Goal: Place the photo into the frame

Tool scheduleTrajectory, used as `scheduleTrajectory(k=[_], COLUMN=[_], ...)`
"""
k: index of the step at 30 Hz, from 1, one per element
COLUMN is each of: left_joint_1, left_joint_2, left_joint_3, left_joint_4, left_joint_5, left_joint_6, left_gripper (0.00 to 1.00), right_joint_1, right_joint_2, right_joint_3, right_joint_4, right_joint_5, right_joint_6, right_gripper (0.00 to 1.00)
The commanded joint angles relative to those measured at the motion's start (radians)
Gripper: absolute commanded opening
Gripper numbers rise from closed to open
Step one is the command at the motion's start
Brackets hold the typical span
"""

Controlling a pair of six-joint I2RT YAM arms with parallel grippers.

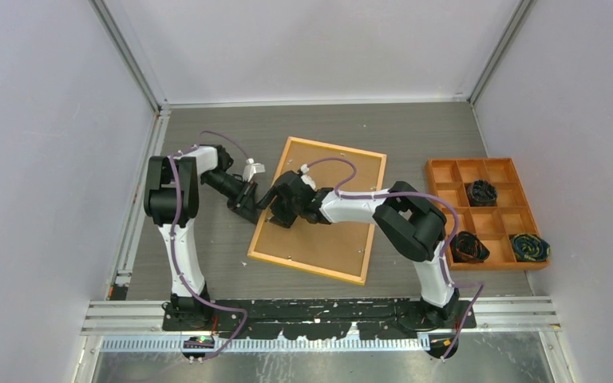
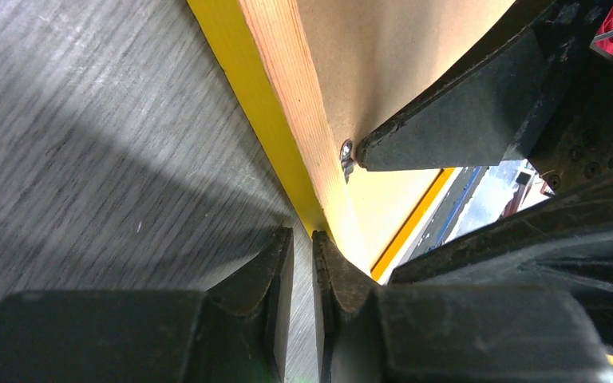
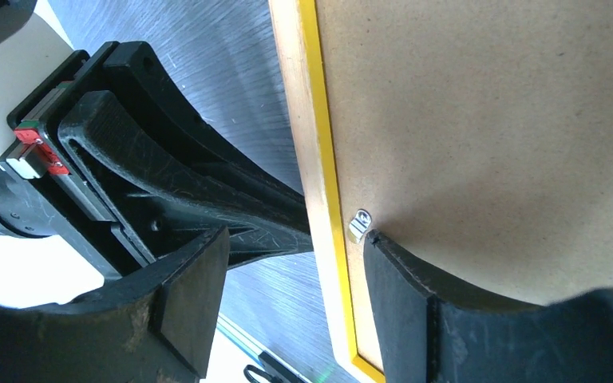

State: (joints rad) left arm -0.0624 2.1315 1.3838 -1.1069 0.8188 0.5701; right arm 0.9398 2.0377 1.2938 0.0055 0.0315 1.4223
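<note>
1. Left wrist: your left gripper (image 2: pixel 303 239) is pinched nearly shut, tips at the frame (image 2: pixel 287 80), on its yellow edge.
2. Your right gripper (image 3: pixel 294 239) spreads wide, one finger (image 3: pixel 415 303) touching the frame's back, which lies face-down on the table (image 2: pixel 88 159).

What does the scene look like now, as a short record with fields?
frame: back side up on the table, brown board inside
clip: metal, at the board's left edge
left tool: fingers almost together, tips at the frame's left edge
right tool: open, astride that edge, one finger on the board beside the clip
photo: not visible
tray: orange, right of the frame, not touching it
</note>
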Motion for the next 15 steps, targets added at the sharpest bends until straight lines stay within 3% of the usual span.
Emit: scheduleTrajectory(k=[1,15], left_joint_1=[-0.004,-0.004], left_joint_2=[-0.029,-0.028], left_joint_3=[-0.012,-0.014], left_joint_4=[0.026,0.022], left_joint_5=[-0.019,-0.018], left_joint_6=[0.028,0.038], left_gripper=[0.17,0.17], right_joint_1=[0.004,-0.001], right_joint_2=[0.016,0.045], right_joint_3=[0.032,0.063], right_joint_4=[-0.028,-0.026], right_joint_5=[0.050,0.078], right_joint_6=[0.020,0.011], right_gripper=[0.66,0.55])
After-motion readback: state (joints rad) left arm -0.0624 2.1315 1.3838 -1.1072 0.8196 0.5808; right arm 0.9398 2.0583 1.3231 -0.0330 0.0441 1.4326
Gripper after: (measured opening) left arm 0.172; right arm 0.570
